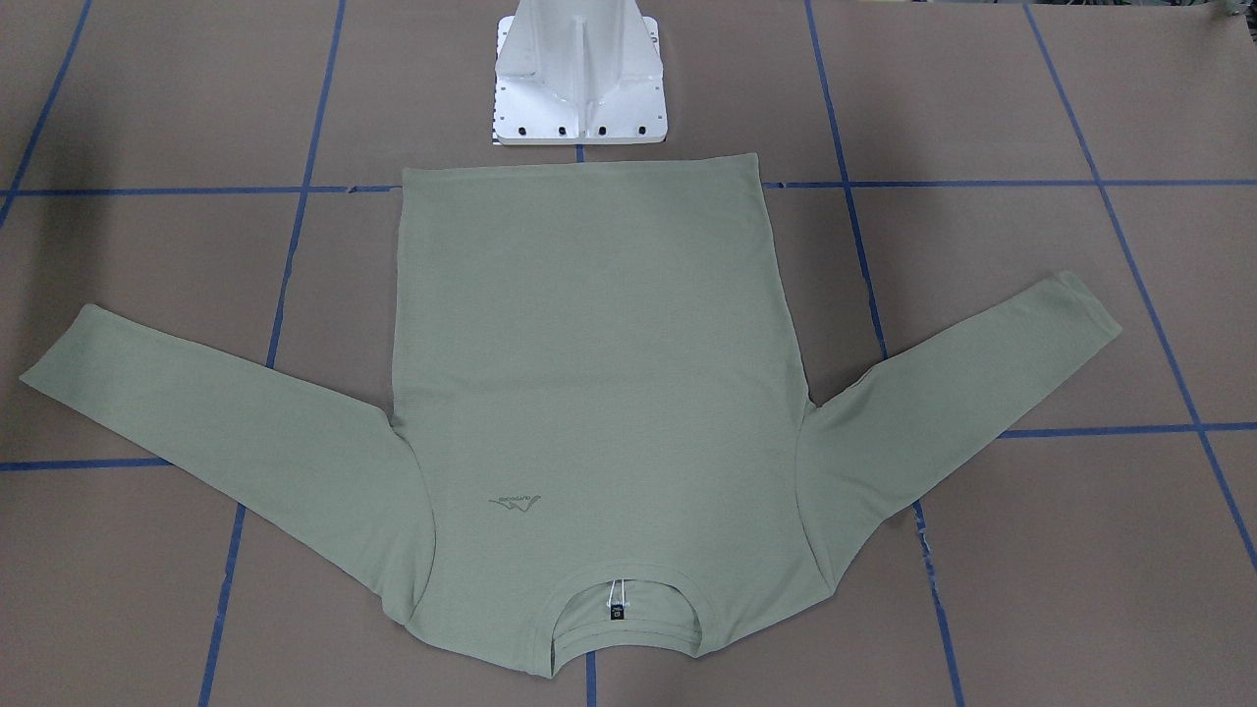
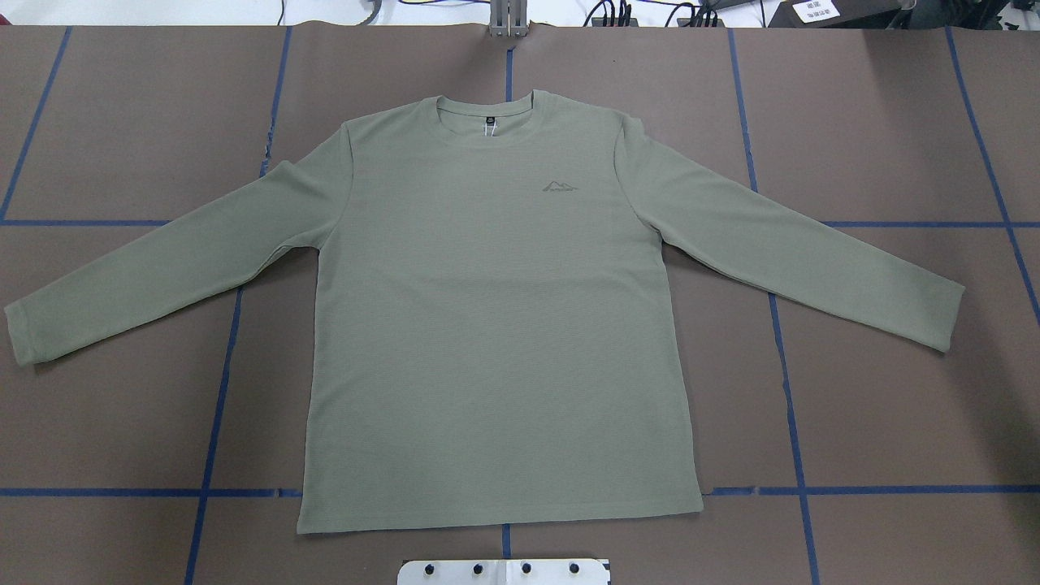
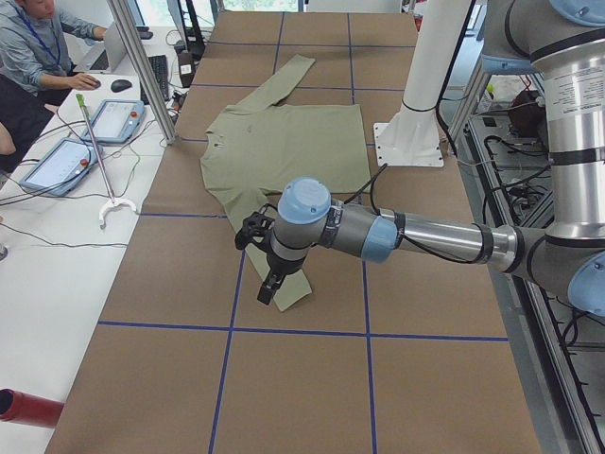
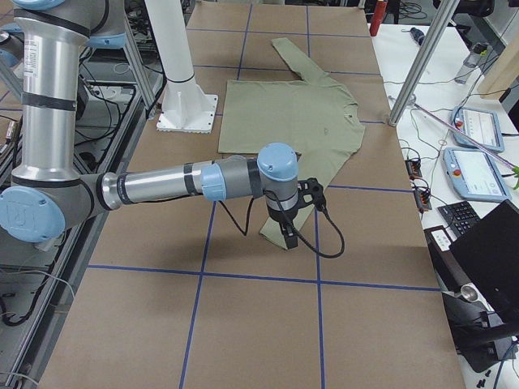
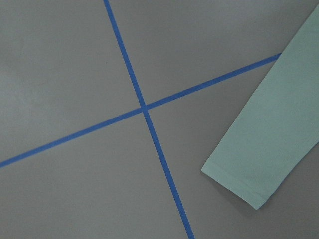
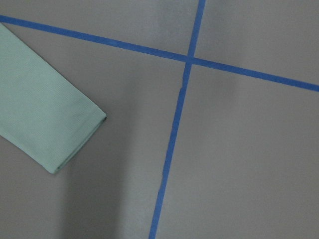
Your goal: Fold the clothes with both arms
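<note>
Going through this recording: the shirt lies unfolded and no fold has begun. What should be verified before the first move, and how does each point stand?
1. Shirt lies flat, front up, both sleeves spread: ok.
2. Left cuff shows in the left wrist view, flat on the table: ok.
3. Right cuff shows in the right wrist view, flat on the table: ok.
4. Left pincer open and ready to grasp: cannot tell, as it shows only in a side view.
5. Right pincer open and ready to grasp: cannot tell, for the same reason.
6. Hem apart from the white pedestal: ok, a gap shows.
</note>
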Available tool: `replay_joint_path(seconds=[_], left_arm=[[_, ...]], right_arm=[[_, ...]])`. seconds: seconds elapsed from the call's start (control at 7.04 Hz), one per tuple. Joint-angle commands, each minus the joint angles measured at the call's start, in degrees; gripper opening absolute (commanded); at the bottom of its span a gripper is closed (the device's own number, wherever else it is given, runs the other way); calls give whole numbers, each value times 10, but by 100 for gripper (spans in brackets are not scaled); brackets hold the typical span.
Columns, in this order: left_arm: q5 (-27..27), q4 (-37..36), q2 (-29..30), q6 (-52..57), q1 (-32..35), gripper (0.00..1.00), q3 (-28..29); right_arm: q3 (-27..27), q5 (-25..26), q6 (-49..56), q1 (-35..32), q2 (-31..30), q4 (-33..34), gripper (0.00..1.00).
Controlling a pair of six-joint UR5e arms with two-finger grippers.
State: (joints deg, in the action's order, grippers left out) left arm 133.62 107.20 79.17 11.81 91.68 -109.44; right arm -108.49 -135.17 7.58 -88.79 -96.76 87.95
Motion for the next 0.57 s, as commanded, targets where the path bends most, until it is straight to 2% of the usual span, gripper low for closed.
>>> replay_joint_path(seconds=[0.0, 0.14, 0.28, 0.43], left_arm=[[3, 117, 12, 0, 1, 100, 29], [3, 137, 13, -1, 1, 100, 45], [4, 148, 8, -1, 1, 100, 45], [4, 149, 5, 0, 2, 100, 43]], right_arm=[[7, -24, -44, -1, 14, -53, 100], [23, -25, -47, 1, 12, -119, 100], [32, -24, -139, 29, 10, -172, 100], [43, 5, -271, 94, 7, -254, 100]])
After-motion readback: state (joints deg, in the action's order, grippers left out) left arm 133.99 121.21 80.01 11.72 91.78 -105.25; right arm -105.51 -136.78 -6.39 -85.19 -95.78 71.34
